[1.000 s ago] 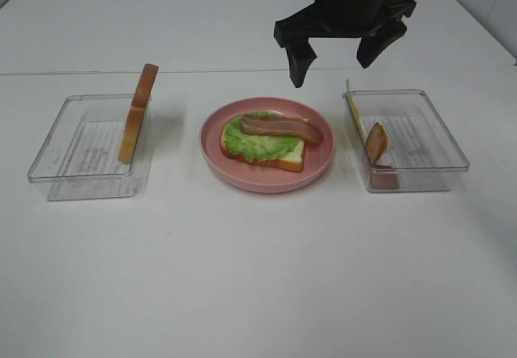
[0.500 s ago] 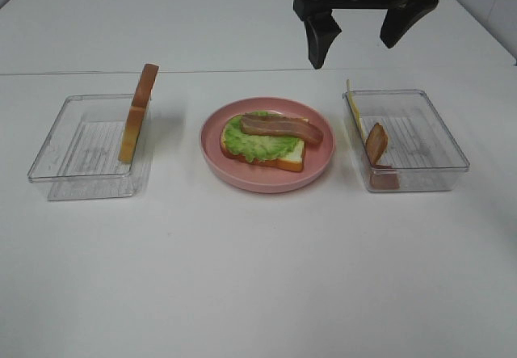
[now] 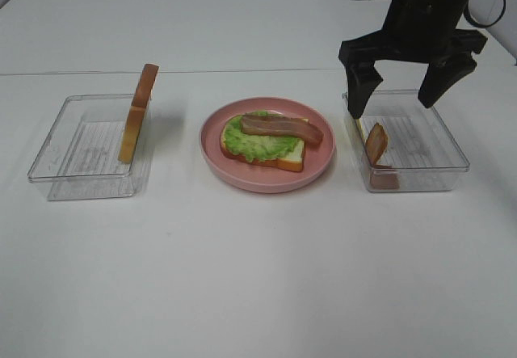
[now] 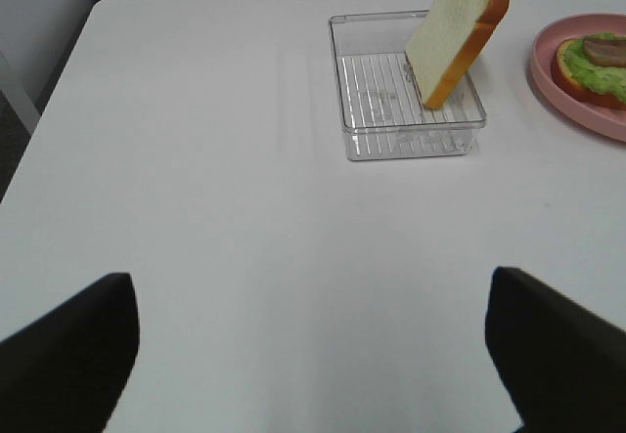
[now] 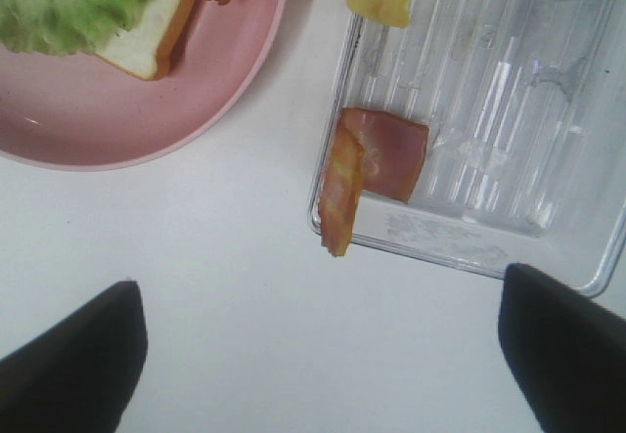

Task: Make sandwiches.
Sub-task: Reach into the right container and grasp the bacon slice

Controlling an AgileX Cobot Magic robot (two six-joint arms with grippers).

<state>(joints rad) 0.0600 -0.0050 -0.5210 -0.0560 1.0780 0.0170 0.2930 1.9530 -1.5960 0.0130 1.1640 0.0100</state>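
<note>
White tabletop (image 3: 258,277). Clear left tray (image 3: 60,152) and right tray (image 3: 436,160). Right tool (image 3: 393,102) spread wide above the right tray; left tool (image 4: 311,345) equally wide over the tabletop. Pink plate (image 3: 266,182) between the trays, carrying the sandwich (image 3: 262,144): bread, lettuce, bacon. Bread slice (image 3: 137,120) leaning in left tray.

You are looking at no words, numbers or signs that can be read. The two clear trays (image 3: 50,168), the pink plate (image 3: 266,182) and the white table (image 3: 242,277) are showing only plain surfaces, and the thin lines in the tray bottoms are not making any letters.
</note>
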